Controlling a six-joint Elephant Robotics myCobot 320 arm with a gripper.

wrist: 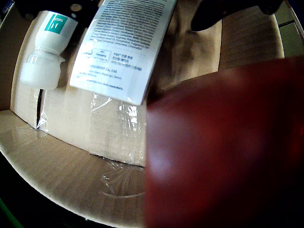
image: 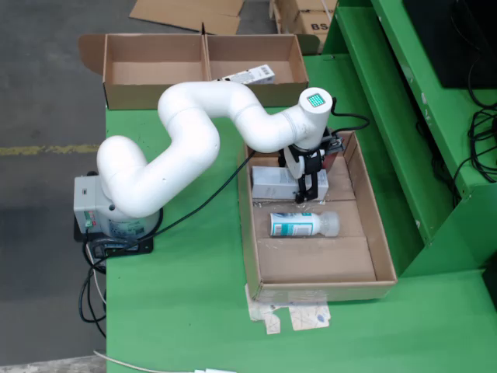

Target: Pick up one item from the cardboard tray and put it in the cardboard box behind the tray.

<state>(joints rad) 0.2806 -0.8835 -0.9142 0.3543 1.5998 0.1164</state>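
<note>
white printed carton [image: 270, 183] lies flat in brown corrugated tray [image: 311, 268], tool [image: 308, 198] wide open over it.

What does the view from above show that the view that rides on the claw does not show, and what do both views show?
Only the view from above shows the white arm, the green table, the claw itself, and the far cardboard box with a white carton inside.

Only the view that rides on the claw shows the small print on the white box and a blurred dark red object very near the lens.

Both show the cardboard tray, the white box and the white bottle.
</note>
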